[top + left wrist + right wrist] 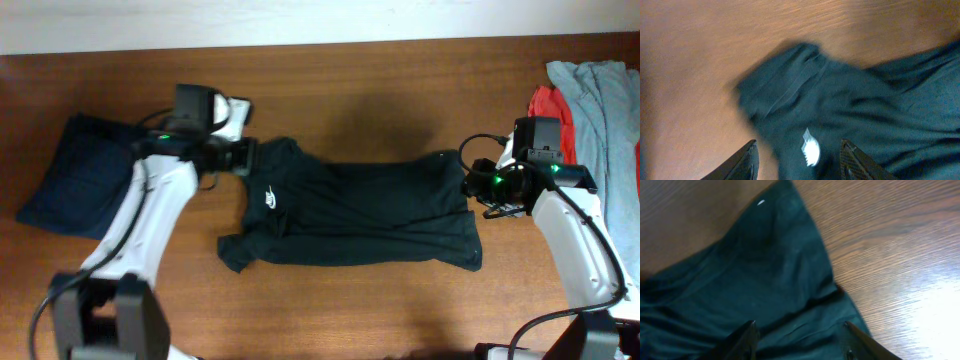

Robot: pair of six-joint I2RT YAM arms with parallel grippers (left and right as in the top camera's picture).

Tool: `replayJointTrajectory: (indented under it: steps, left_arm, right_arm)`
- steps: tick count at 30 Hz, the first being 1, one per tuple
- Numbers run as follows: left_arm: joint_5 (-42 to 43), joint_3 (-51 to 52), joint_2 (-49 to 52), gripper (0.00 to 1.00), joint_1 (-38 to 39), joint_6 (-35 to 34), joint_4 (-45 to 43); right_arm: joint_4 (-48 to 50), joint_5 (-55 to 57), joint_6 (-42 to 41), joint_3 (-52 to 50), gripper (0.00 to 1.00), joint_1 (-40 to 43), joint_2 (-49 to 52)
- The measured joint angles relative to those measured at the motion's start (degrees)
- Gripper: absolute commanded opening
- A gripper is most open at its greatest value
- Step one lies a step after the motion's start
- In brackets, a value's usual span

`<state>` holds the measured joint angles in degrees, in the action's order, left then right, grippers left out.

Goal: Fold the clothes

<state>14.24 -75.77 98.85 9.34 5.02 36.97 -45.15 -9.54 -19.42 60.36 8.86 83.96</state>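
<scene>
I am looking over the wooden table (350,80), which is carrying everything. The black T-shirt (370,215) is lying across the middle of the overhead frame as a long rumpled band. Its collar end is at centre left and its hem end at centre right. A navy garment (70,180) is sitting at far left, and grey and red clothes (600,100) are piled at upper right, both clear of the shirt.

I am holding the left fingers (749,161) over the collar end and the right fingers (745,339) over the hem end. Both pairs are standing partly apart and gripping nothing.

I am judging two risks. If I pinch only the top layer, the layers will slide apart as I lift. The sleeve sticking out at lower left could also get trapped and bulge under the next fold. The right arm is working close to the grey and red pile, so a wide swing might drag it.

The overhead view is giving me the whole outline and the side piles, but not the gap between the fingers. The left wrist view, though blurred, is showing that gap, the ridged collar and the white logo (811,147) in the lower centre. The right wrist view is showing the hem edge against bare wood.
</scene>
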Motion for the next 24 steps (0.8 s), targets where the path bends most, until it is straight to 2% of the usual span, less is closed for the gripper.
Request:
replayJointTrajectory:
  steps: [7,11,18,23,24]
  left_arm:
    - [-3.3,0.0,13.0,0.53,4.7,4.6,-10.9]
    - [-8.4,0.0,15.6,0.53,4.6,6.9,-14.1]
    - [-11.2,0.0,17.7,0.51,4.6,9.0,-15.2]
    - [-12.1,0.0,18.1,0.26,4.6,10.7,-15.2]
    - [-12.5,0.0,18.1,0.17,4.6,11.0,-15.2]
  right_arm:
    - [-1.8,-2.6,0.4,0.0,0.58,0.0,0.0]
    - [-2.4,-2.7,0.4,0.0,0.59,0.0,0.0]
    - [-2.4,-2.8,0.4,0.0,0.59,0.0,0.0]
    - [-2.4,-2.9,0.4,0.0,0.59,0.0,0.0]
    - [-2.4,-2.9,0.4,0.0,0.59,0.0,0.0]
